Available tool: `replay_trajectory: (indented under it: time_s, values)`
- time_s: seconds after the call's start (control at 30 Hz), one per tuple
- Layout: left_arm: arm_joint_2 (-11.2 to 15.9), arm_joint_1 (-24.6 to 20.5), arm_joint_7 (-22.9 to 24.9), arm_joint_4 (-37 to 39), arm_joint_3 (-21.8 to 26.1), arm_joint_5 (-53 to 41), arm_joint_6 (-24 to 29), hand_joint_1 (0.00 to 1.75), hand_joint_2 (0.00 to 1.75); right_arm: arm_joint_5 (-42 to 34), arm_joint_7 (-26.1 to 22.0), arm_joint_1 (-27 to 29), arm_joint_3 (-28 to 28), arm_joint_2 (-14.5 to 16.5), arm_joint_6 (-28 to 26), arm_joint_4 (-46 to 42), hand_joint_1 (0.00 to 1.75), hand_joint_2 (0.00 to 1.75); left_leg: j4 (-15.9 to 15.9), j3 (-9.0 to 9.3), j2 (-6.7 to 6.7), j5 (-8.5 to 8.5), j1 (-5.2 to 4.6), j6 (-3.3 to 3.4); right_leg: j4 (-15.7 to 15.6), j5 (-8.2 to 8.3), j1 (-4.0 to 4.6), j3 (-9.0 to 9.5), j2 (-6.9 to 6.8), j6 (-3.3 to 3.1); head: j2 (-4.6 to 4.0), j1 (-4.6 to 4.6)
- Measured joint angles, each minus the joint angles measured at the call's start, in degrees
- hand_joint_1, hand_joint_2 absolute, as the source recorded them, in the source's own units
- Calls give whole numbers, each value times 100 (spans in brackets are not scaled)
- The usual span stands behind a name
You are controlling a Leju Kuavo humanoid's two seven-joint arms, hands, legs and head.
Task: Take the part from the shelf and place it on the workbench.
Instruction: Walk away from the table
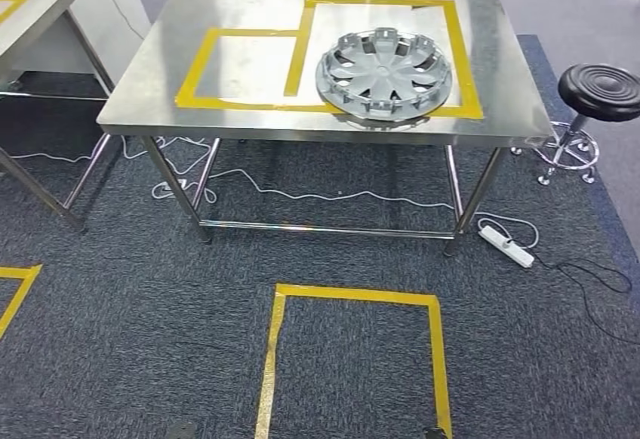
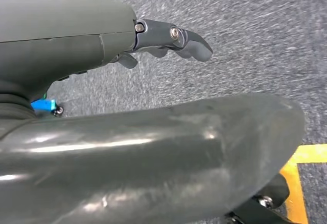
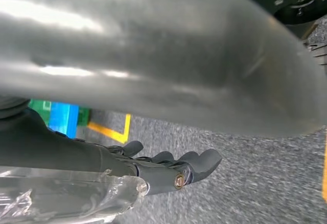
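1. Already set down, by the look of it: hubcap (image 1: 384,72) lies flat on bench (image 1: 151,69), inside the larger yellow tape outline (image 1: 460,54), near rim just over the tape at the front edge.
2. Left hand (image 2: 169,40) hangs over carpet (image 1: 136,299), fingers stretched out nearly straight, holding nothing.
3. Right hand (image 3: 173,170) likewise over carpet, fingers extended and slightly fanned, nothing in the palm.
4. Likely little left beyond stepping clear; if a correction is wanted, best to walk up square to the bench and nudge the hubcap back off the tape with both hands on opposite rims rather than drag it by one spoke.
5. Worth approaching down the middle, through the floor square (image 1: 355,359), well away from the power strip (image 1: 507,245) and loose cable beside the far leg.
6. Hubcap: round, shallow dome, silver-grey plastic look, many spokes with open slots; light and probably slippery on metal.
7. Bench: brushed steel, smooth, dully reflective, on tubular legs.
8. Carpet: dark, speckled, short pile.
9. Stool (image 1: 601,91) to the right: black ridged round seat, chrome base.
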Motion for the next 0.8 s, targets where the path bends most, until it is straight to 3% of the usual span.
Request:
replay_trajectory:
  time_s: [0.07, 0.1, 0.17, 0.2, 0.27, 0.3, 0.33, 0.37, 0.4, 0.43, 0.47, 0.53, 0.6, 0.67, 0.7, 0.73, 0.8]
  values:
    - [-14, -27, -8, -1, -19, -22, 22, 0, 0, 2, 9, -5, 0, 6, 1, 2, 0, 0, -626, 355, 285, 150, -65, 35, 10, -24, 36, 19, -132, 52, 0, -6]
    - [-25, -37, -13, -1, -22, -33, 36, 0, 0, 3, 18, -7, 0, 7, 1, 3, 0, 0, -762, 418, 358, 153, -89, 46, 4, -34, 55, 35, -198, 83, 0, -7]
    - [-36, -26, -19, -1, -26, -40, 59, 0, 0, 5, 41, -14, 0, 9, 2, 7, 0, 0, -801, 404, 240, 146, -98, 85, -35, -43, 65, 83, -331, 144, 0, -2]
    - [-34, -8, -20, -1, -26, -42, 70, 0, 0, 5, 49, -22, 0, 10, 3, 8, 0, 0, -810, 401, 162, 156, -90, 114, -25, -72, 54, 96, -279, 178, 0, 3]
    - [-33, 4, -20, -1, -26, -43, 85, 0, 0, 5, 54, -23, 0, 14, 4, 13, 0, 0, -826, 401, 17, 184, -65, 180, 284, -295, 28, -23, 59, 224, 0, 27]
    - [-39, 0, -21, -1, -27, -44, 88, 0, 0, 5, 54, -19, 0, 14, 4, 16, 0, 0, -827, 393, -60, 193, -62, 203, 624, -482, 23, -176, 269, 233, 0, 45]
    - [-47, -7, -21, -1, -29, -47, 89, 0, 0, 4, 55, -11, 0, 14, 4, 19, 0, 0, -827, 385, -143, 199, -66, 222, 1029, -669, 28, -367, 392, 229, 0, 56]
    - [-55, -10, -22, -1, -30, -48, 88, 0, 0, 5, 57, -1, 0, 14, 4, 22, 0, 0, -827, 379, -233, 204, -74, 234, 1373, -788, 38, -542, 442, 221, 0, 63]
    - [-59, -4, -22, -1, -31, -50, 89, 0, 0, 5, 61, 7, 0, 14, 4, 23, 0, 0, -826, 376, -325, 207, -82, 240, 1563, -808, 47, -653, 463, 209, 0, 67]
    - [-60, 5, -22, -1, -31, -59, 94, 0, 0, 7, 64, 15, 0, 14, 4, 24, 0, 0, -826, 378, -419, 211, -88, 242, 1521, -705, 52, -659, 478, 190, 0, 68]
    - [-60, 15, -27, -1, -34, -74, 110, 0, 0, 9, 68, 21, 0, 14, 3, 24, 0, 0, -825, 382, -514, 216, -92, 240, 1256, -510, 55, -554, 514, 167, 0, 67]
    - [-69, 22, -39, -1, -53, -121, 158, 0, 0, 12, 74, 24, 0, 14, -1, 25, 0, 0, -816, 381, -687, 225, -99, 218, 462, -129, 38, -207, 766, 117, 0, 69]
    - [-79, 23, -46, -1, -85, -145, 188, 0, 0, 16, 84, 17, 0, 17, -5, 26, 0, 0, -811, 346, -824, 247, -92, 162, 17, -16, 24, -3, 984, 89, 0, 70]
    - [-81, 46, -46, 0, -114, -145, 191, 0, 0, 26, 99, 4, -1, 21, -10, 26, 0, 0, -830, 306, -949, 284, -65, 83, -36, -18, 36, 27, 934, 52, 0, 68]
    - [-82, 65, -46, 1, -126, -144, 191, 0, 0, 32, 107, -1, -2, 23, -13, 26, 0, 0, -825, 289, -913, 283, -60, 50, -57, 1, 37, 37, 865, 17, 0, 68]
    - [-83, 79, -46, 1, -136, -144, 191, 0, 0, 38, 112, -3, -2, 24, -16, 26, 0, 0, -757, 247, -788, 229, -66, 19, -83, 22, 33, 49, 789, -20, 0, 51]
    - [-83, 74, -46, 1, -151, -144, 190, 0, 87, 42, 115, 5, -2, 26, -17, 26, 0, 0, -303, 17, -407, -62, -80, -34, -121, 46, 26, 63, 618, -71, 0, 15]
